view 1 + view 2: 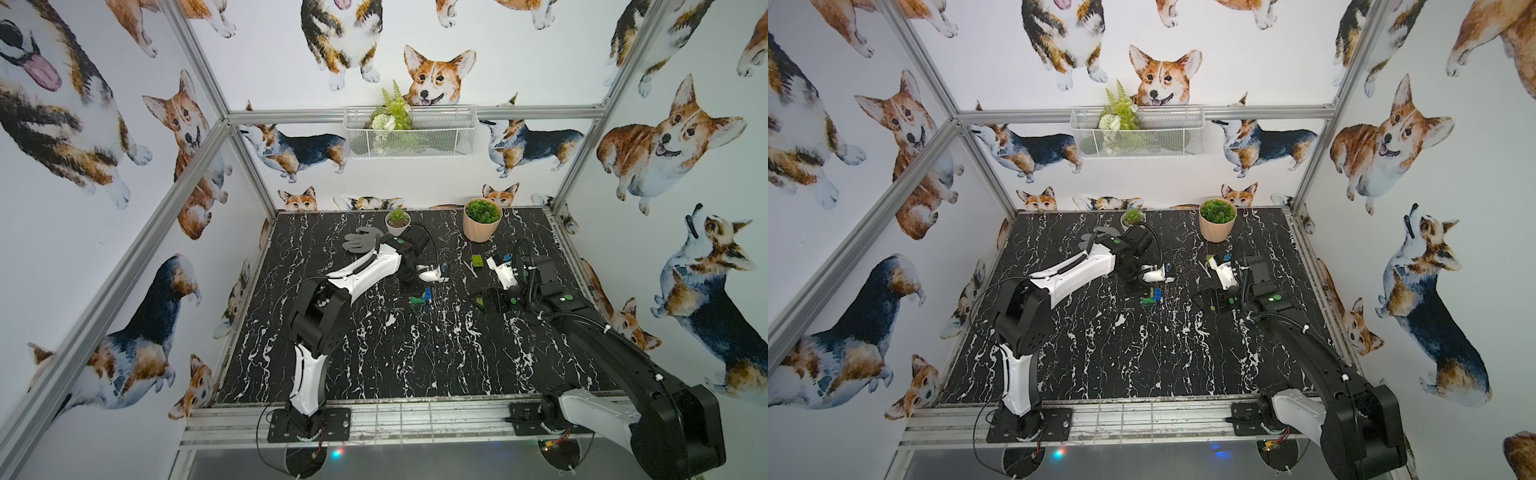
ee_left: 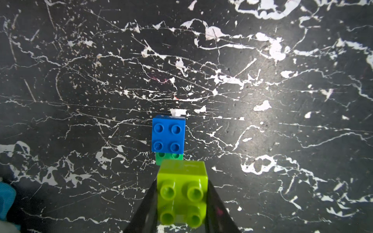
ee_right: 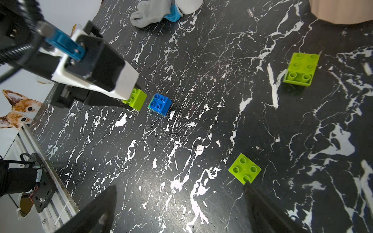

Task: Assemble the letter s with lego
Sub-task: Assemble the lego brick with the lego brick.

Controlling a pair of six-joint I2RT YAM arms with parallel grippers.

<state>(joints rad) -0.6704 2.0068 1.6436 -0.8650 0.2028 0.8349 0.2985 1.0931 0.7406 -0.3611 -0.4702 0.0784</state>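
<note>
Pinching glossy, square, studded lime brick (image 2: 182, 193).

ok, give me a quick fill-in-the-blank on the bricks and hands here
The left hand holds a lime-green brick with ___ studs on top.
The dark green brick has a ___ one stacked on it.
The right hand is ___.
Missing: four; blue; open.
</note>
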